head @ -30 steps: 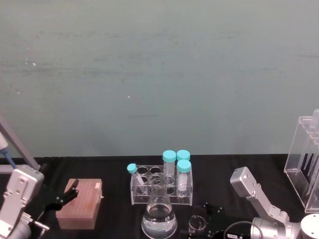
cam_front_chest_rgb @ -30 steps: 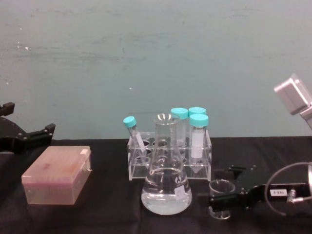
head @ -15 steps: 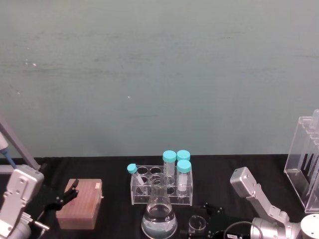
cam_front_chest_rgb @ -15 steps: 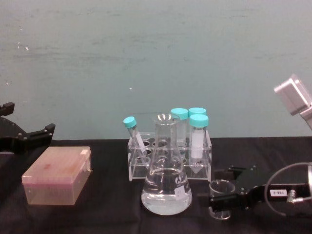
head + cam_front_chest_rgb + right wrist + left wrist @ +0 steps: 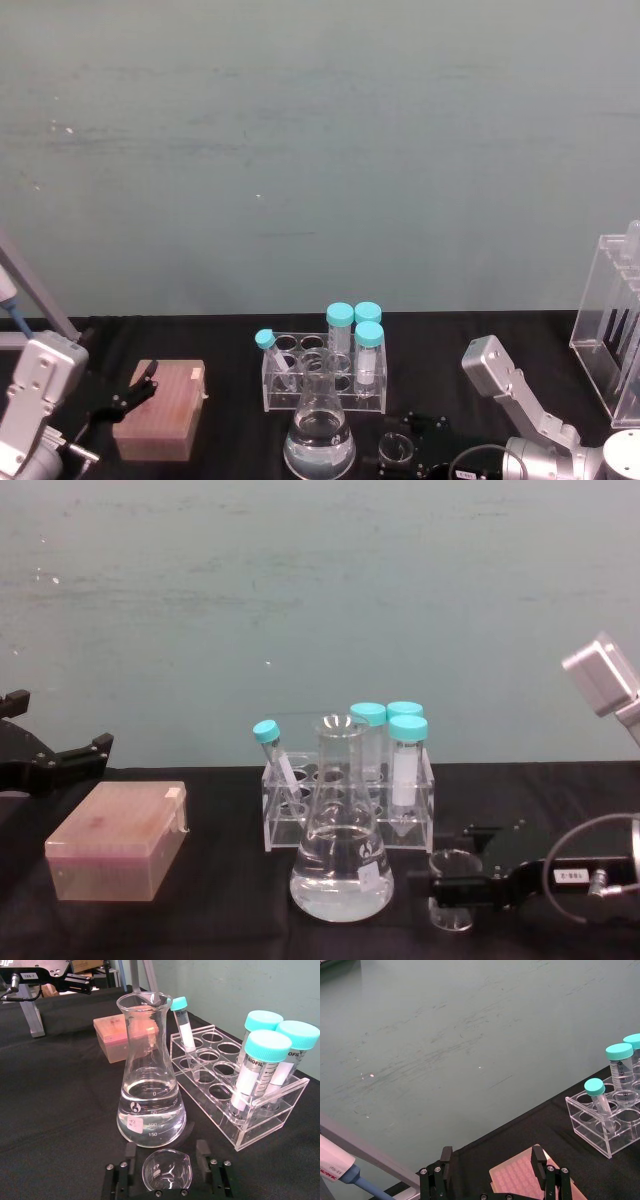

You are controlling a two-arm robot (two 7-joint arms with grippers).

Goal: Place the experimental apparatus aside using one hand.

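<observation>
Teal-capped BIOFIL tubes [image 5: 262,1055]: four. One flask [image 5: 150,1105], marked 100 and 150. Right gripper [image 5: 167,1160] flanks one beaker [image 5: 166,1174], fingers spread; left gripper [image 5: 492,1157] parked leftward, likewise spread.

A pink tip box [image 5: 115,838] sits on the black table [image 5: 200,920], left of a teal-capped tube rack [image 5: 215,1091].

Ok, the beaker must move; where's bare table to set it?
Bare cloth lies between the tip box by the left pincer and the conical flask, and between the tube rack and the tall acrylic rack. Crowded: flask, tube rack and beaker cluster, right pincer around the beaker.
</observation>
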